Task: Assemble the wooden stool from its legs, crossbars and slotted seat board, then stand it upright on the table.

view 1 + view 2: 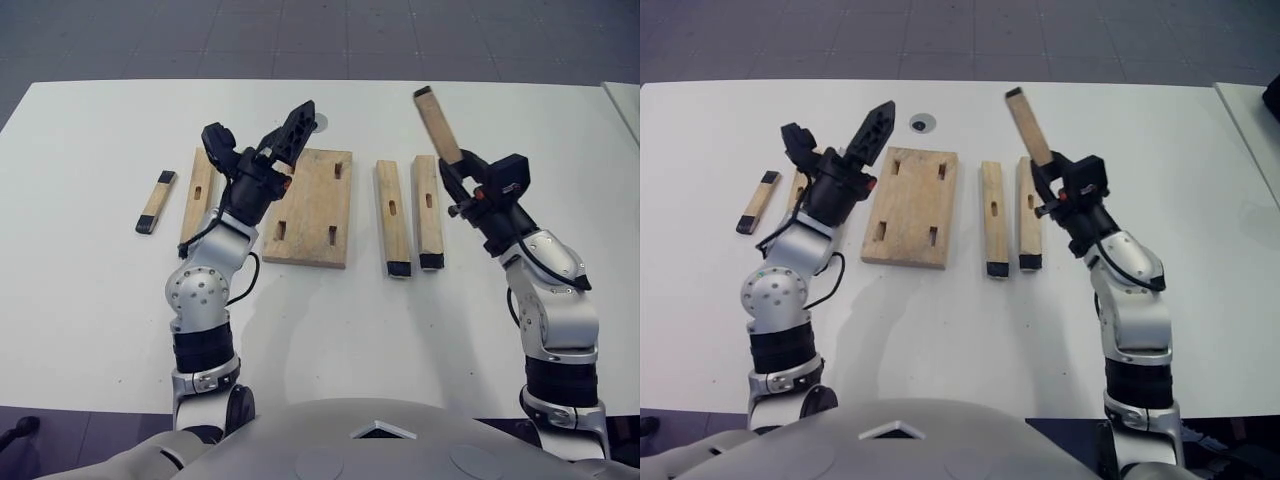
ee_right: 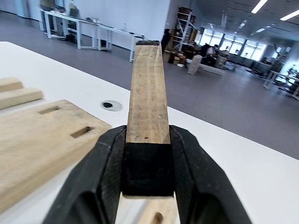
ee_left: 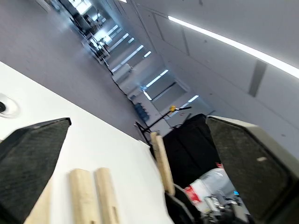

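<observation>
Seat board (image 1: 312, 207) is lying flat in the middle of the white surface (image 1: 100, 300), slots facing up. Just right of it there's an inner leg (image 1: 392, 217) and an outer leg (image 1: 429, 211) side by side. A left leg (image 1: 199, 190) lies on the board's other side, partly under the left arm, with a short crossbar (image 1: 155, 201) further left. Right jaws are clamped on the dark end of a raised leg (image 1: 438, 125), up off the surface and tilted. Left jaws are spread wide with nothing in them, up over the board's left edge.
</observation>
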Motion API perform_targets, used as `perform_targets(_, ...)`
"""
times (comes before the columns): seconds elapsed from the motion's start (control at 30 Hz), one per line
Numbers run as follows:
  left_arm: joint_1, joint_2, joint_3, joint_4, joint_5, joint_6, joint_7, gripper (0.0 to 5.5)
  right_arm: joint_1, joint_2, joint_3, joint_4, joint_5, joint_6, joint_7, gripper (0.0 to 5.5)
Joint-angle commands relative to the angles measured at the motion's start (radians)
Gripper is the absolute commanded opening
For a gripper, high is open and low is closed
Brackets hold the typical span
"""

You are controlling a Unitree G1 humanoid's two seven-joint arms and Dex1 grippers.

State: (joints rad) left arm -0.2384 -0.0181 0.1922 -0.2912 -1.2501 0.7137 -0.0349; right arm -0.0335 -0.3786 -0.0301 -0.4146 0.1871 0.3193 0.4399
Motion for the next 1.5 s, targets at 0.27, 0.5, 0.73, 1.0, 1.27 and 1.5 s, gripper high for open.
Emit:
perform_targets(0.27, -0.029, 0.055, -0.064, -0.027, -0.386, 0.128, 0.210, 5.40, -0.052, -0.021, 0.133, -0.087, -0.030, -0.092, 0.085, 1.33)
perform_targets(0.5, -0.042, 0.065, -0.078, -0.026, -0.357, 0.079, 0.199, 5.40, -0.035, -0.033, 0.200, -0.124, -0.045, -0.098, 0.119, 1.33)
perform_targets(0.73, -0.032, 0.087, -0.091, -0.053, -0.256, 0.031, 0.087, 4.54, -0.011, -0.025, 0.208, -0.127, -0.017, -0.064, 0.122, 1.33)
perform_targets(1.0, 0.010, 0.119, -0.107, -0.051, -0.142, 0.018, -0.018, 3.21, -0.002, -0.036, 0.206, -0.122, -0.004, -0.055, 0.129, 1.33)
perform_targets(1.27, 0.032, 0.113, -0.094, -0.028, -0.083, -0.004, -0.056, 1.94, 0.003, -0.038, 0.203, -0.133, 0.015, -0.037, 0.129, 1.33)
perform_targets(1.5, 0.043, 0.106, -0.086, -0.023, -0.069, -0.003, -0.064, 0.84, 0.008, -0.040, 0.205, -0.136, 0.017, -0.033, 0.132, 1.33)
